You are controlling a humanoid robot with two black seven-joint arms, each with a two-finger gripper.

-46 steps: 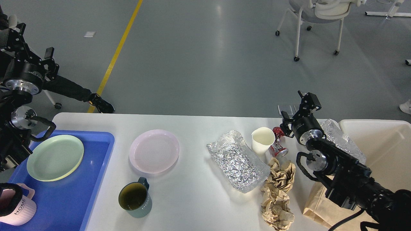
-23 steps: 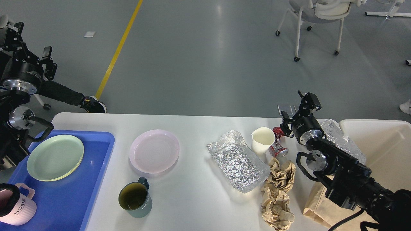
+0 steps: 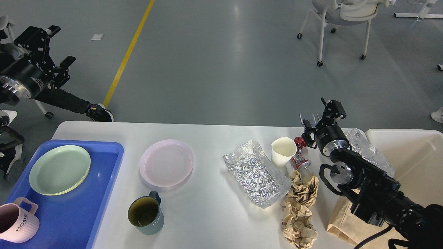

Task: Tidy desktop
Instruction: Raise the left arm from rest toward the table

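Note:
The white desktop (image 3: 214, 214) spans the lower part of the head view. On it lie a pink plate (image 3: 166, 162), a dark green mug (image 3: 145, 212), a crumpled foil sheet (image 3: 256, 173), a white paper cup (image 3: 283, 150), a crushed red can (image 3: 300, 158) and crumpled brown paper (image 3: 299, 207). My left gripper (image 3: 52, 46) is open and empty, raised over the floor beyond the table's left end. My right gripper (image 3: 320, 116) is open and empty, just behind the red can and the cup.
A blue tray (image 3: 76, 214) at the left holds a green plate (image 3: 59, 169) and a pink mug (image 3: 17, 221). A cream bin (image 3: 415, 162) stands at the right, with crumpled clear plastic (image 3: 370, 152) and a brown paper bag (image 3: 341, 218) beside it. A chair (image 3: 342, 14) stands far back.
My left arm has swung out to the left, off the tray, and the pink mug now shows whole. The right arm has not moved.

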